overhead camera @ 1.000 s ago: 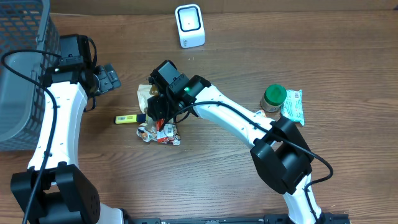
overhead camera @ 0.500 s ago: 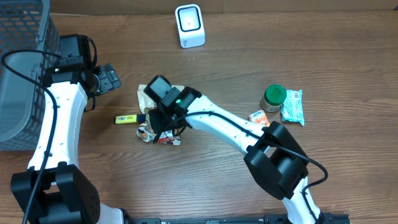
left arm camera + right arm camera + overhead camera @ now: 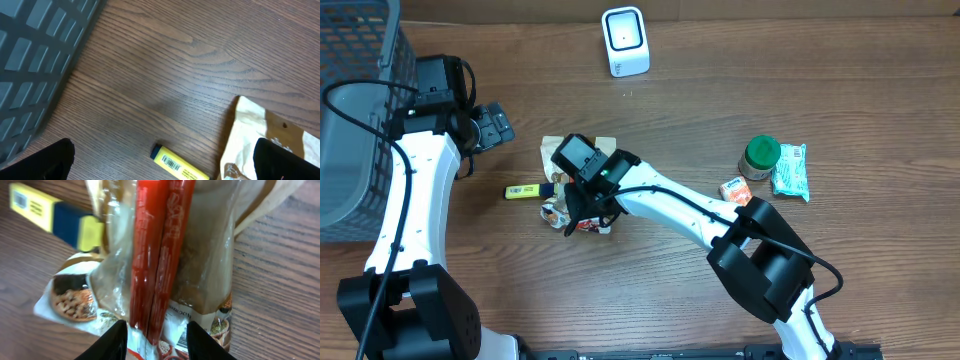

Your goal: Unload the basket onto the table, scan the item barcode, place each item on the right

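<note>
The right gripper points down at the middle of the table, its black fingers set narrow either side of a red twin-stick pack in clear wrap. Whether they pinch it I cannot tell. Around the pack lie a nut snack packet and a tan paper bag, with a yellow-and-blue marker just beside them. To the right stand a green-lidded jar and a teal packet. Farther left, the left gripper hovers wide open beside the grey basket. The white barcode scanner stands at the far edge, well apart.

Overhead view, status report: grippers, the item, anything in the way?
Left gripper wide open, empty, beside basket. Right gripper straddles red stick packet, grip unconfirmed. Yellow marker lies close alongside.
</note>
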You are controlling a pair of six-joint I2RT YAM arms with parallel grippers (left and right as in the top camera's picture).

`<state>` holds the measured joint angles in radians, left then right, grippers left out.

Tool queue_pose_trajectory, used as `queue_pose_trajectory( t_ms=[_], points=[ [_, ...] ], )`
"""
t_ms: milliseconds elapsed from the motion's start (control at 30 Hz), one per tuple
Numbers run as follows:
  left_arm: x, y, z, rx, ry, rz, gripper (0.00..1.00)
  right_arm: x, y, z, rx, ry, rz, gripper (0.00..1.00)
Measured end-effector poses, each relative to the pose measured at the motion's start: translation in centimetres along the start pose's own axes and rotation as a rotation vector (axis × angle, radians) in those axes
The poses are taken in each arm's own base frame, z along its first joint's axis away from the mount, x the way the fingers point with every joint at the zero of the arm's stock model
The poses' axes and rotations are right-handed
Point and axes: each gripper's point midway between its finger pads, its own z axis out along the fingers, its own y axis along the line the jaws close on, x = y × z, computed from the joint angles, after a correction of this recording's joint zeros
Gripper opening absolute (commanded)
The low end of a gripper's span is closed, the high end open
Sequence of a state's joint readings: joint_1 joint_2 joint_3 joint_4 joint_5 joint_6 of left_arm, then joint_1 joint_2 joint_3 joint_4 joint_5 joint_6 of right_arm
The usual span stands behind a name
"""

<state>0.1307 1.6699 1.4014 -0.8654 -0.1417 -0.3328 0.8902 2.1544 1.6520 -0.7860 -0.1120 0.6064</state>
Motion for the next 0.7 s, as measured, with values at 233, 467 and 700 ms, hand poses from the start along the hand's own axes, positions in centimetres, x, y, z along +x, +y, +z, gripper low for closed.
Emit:
queue_pose_trajectory(
  t_ms=[233,467,700],
  points=[
    [0.00,0.00,0.00,0.000,0.000,0.000,1.00,-0.01,-0.18,0.08,0.008,-0.004,0.012,0.33],
    [0.00,0.00,0.00,0.000,0.000,0.000,1.00,-0.19,-0.19,0.08,0.010,-0.013,0.018,0.30],
    [0.00,0.00,0.00,0.000,0.000,0.000,1.00,-0.31,-0.31,0.08,0.018,-0.020,0.017,0.31]
  ],
)
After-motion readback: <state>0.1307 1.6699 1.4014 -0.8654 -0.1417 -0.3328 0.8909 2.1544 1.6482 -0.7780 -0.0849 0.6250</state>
